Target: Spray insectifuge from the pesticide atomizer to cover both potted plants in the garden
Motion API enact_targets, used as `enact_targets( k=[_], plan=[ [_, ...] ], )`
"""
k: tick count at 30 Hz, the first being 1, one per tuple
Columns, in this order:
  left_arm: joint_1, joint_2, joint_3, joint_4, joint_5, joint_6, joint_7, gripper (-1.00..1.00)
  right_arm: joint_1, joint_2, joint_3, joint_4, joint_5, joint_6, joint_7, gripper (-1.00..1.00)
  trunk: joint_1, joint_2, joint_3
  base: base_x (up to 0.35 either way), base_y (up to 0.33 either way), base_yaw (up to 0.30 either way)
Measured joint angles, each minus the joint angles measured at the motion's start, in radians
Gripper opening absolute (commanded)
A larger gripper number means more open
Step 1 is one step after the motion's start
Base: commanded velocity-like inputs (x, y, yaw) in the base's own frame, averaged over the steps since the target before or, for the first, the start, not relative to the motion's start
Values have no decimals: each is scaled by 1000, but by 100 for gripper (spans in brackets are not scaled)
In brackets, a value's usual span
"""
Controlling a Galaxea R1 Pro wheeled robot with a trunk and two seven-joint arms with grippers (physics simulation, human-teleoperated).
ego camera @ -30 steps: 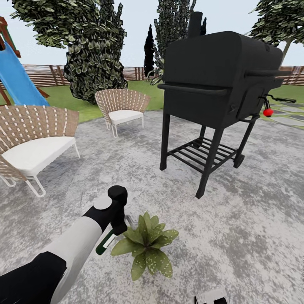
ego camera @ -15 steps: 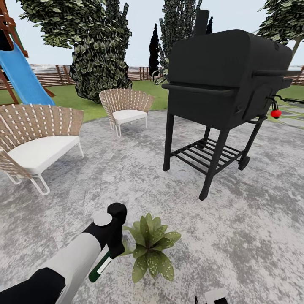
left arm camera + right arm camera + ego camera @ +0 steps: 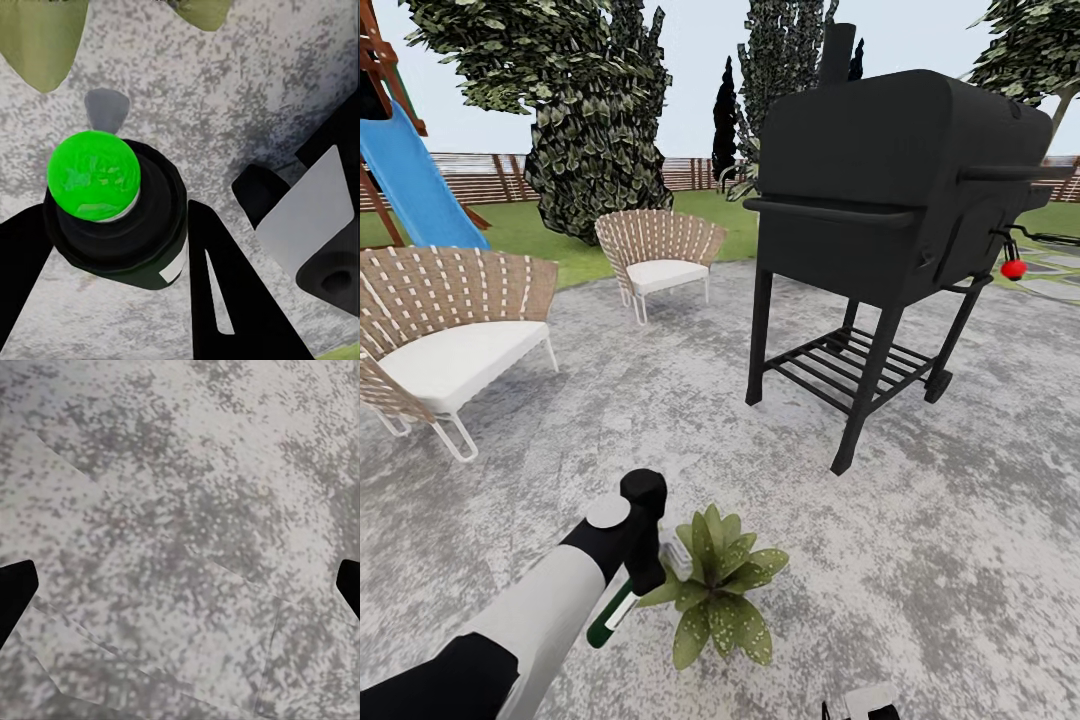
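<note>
My left gripper (image 3: 638, 588) is shut on the pesticide atomizer (image 3: 610, 617), a dark green-black bottle held tilted just above the paving. Its white head (image 3: 674, 556) points at a potted plant (image 3: 720, 590), a low rosette of speckled olive leaves right beside it. The left wrist view looks down the atomizer (image 3: 124, 232) at its green dot (image 3: 94, 174), with black fingers (image 3: 225, 300) on either side and leaf tips (image 3: 41, 45) beyond. My right gripper (image 3: 180, 585) is open over bare grey paving, its fingertips (image 3: 15, 592) at the picture's edges.
A black grill (image 3: 890, 200) on legs stands ahead to the right of the plant. Two wicker chairs (image 3: 450, 340) (image 3: 658, 262) sit to the left, and a blue slide (image 3: 415, 185) is behind them. Trees, lawn and a wooden fence (image 3: 480, 178) ring the paved area.
The whole view shifted a little between the earliest frame and the later ones. Since then my left gripper has lifted the atomizer slightly and brought it nearer the plant.
</note>
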Motion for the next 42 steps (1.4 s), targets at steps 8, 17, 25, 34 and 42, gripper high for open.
enact_targets(
  k=[8, 17, 25, 34, 42],
  plan=[
    [7, 3, 1, 0, -1, 7, 0, -100, 0, 0, 0, 0, 0, 0, 0, 100, 1, 0, 0, -158, 17, 0],
    [16, -1, -2, 12, 3, 8, 0, -100, 0, 4, 0, 0, 0, 0, 0, 100, 0, 0, 0, -101, 193, 0],
    [74, -1, -1, 17, 100, 7, 0, -100, 0, 2, -1, 0, 0, 0, 0, 100, 0, 0, 0, 0, 7, -19],
    [118, 6, -3, 20, 245, 6, 71, -100, 0, 2, -1, 0, 0, 0, 0, 100, 0, 0, 0, 0, 0, -217],
    [132, 15, 24, 14, 244, 6, 166, -100, 0, 5, 0, 0, 0, -1, 0, 100, 0, 0, 0, -141, 164, -8]
  ],
)
